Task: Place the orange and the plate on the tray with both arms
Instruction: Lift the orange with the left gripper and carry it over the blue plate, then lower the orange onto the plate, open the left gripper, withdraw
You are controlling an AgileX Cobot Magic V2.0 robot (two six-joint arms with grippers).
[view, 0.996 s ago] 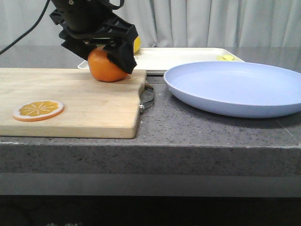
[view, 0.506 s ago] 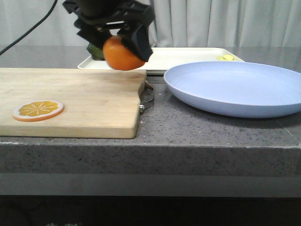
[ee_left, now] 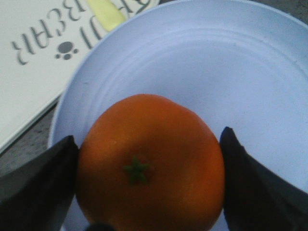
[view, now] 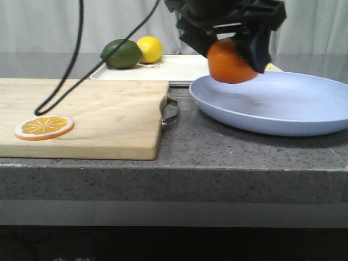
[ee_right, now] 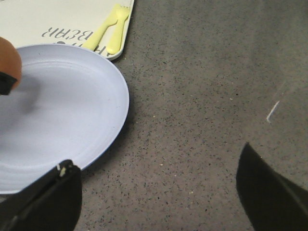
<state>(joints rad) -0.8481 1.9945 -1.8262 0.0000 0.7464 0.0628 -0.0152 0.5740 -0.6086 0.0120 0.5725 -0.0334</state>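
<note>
My left gripper (view: 231, 51) is shut on the orange (view: 231, 62) and holds it just above the left part of the lavender-blue plate (view: 283, 106). In the left wrist view the orange (ee_left: 149, 163) sits stem up between both black fingers, with the plate (ee_left: 216, 67) under it. The cream tray (view: 182, 68) lies behind the plate, and its printed corner shows in the left wrist view (ee_left: 33, 72). My right gripper (ee_right: 159, 178) is open and empty over bare counter beside the plate's rim (ee_right: 72, 120). It is out of the front view.
A wooden cutting board (view: 81, 114) with a metal handle lies at the left, with an orange slice (view: 43, 126) on it. A dark green fruit (view: 120, 53) and a lemon (view: 149, 49) sit at the tray's left end. Yellow cutlery (ee_right: 110, 26) lies on the tray. A black cable (view: 65, 81) hangs over the board.
My left gripper lifted the orange off the cutting board and carried it to the right, from beside the tray's left end to above the plate.
</note>
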